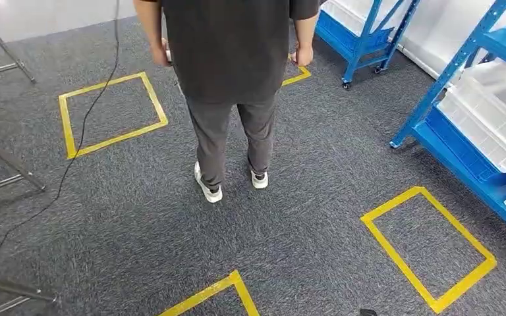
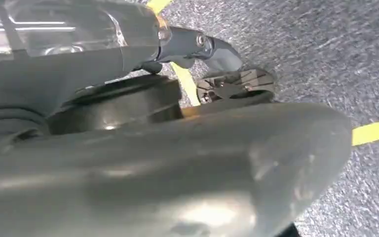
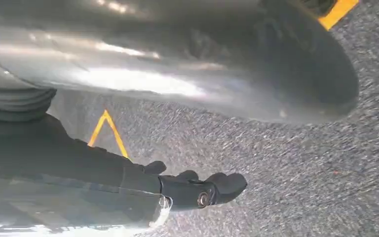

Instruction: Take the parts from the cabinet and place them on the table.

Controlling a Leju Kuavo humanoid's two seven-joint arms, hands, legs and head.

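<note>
Over grey carpet [image 1: 125, 230] marked with yellow tape squares [image 1: 428, 247], beside blue shelves [image 1: 474, 131], a person [image 1: 234, 85] stands ahead; left hand [image 2: 197, 47] and right hand [image 3: 197, 190] hang, grip unclear.

Head view bright, even overhead light, sharp; soft short shadow under person [image 1: 232, 99] on carpet [image 1: 303, 217]. Wrist views dimmer, carpet motion-blurred, near silver body parts out of focus with white glare streaks.
</note>
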